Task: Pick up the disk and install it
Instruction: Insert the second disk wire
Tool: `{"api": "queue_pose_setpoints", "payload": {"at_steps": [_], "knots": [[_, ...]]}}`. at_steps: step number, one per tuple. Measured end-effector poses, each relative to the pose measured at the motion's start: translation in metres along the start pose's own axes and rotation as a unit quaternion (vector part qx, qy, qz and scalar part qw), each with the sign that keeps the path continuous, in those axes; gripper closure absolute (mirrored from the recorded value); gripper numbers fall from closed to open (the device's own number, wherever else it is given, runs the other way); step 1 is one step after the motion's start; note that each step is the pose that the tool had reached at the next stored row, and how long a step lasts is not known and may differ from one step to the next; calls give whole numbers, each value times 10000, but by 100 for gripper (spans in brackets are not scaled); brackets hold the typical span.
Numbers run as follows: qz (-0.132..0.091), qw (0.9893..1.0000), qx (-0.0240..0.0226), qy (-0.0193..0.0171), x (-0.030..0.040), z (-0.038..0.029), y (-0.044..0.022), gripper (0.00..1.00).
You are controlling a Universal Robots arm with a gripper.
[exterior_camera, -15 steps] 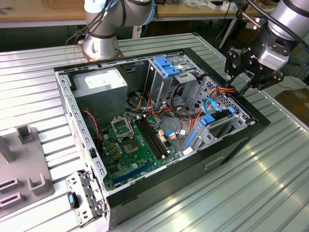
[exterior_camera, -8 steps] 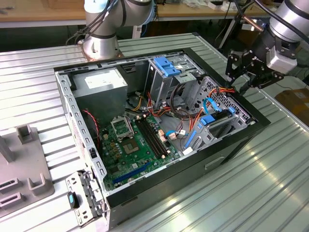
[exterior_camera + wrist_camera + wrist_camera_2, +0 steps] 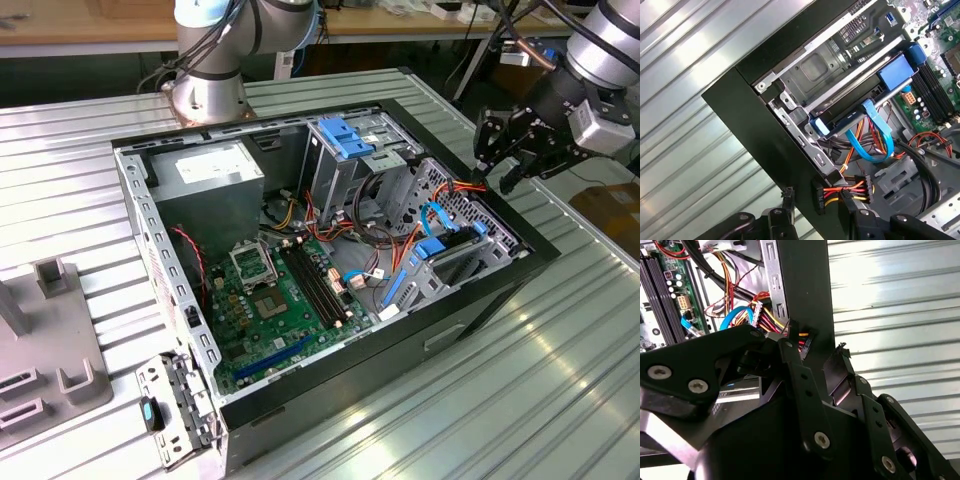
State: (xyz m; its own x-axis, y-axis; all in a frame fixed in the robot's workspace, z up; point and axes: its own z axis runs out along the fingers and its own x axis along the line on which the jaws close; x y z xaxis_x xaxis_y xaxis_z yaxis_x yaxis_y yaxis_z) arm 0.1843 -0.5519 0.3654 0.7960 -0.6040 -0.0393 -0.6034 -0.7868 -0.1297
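The open computer case (image 3: 300,250) sits on the ribbed metal table (image 3: 560,360), with the green board (image 3: 280,300) flat inside it. Further right, the disk (image 3: 452,247) with blue rails rests in its bay by the case's right wall, also seen in the first wrist view (image 3: 860,105). My gripper (image 3: 505,160) hovers above that wall's edge, fingers spread and holding nothing, with bare table beyond.

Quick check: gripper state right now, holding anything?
Gripper: open, holding nothing, above the black computer case's edge.
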Motion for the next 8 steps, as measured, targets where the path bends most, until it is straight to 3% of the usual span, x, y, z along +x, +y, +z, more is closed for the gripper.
{"api": "queue_pose_setpoints", "payload": {"at_steps": [3, 4, 5, 6, 8], "knots": [[-4, 10000, 11, 14, 0, 2, 1, 52], [-21, 10000, 49, 61, 1, 9, 2, 52], [-51, 9998, 105, 133, -2, 13, 4, 52], [-56, 9998, 121, 155, -15, 12, 14, 52], [-58, 9998, 127, 165, -30, 11, 25, 52]]}}
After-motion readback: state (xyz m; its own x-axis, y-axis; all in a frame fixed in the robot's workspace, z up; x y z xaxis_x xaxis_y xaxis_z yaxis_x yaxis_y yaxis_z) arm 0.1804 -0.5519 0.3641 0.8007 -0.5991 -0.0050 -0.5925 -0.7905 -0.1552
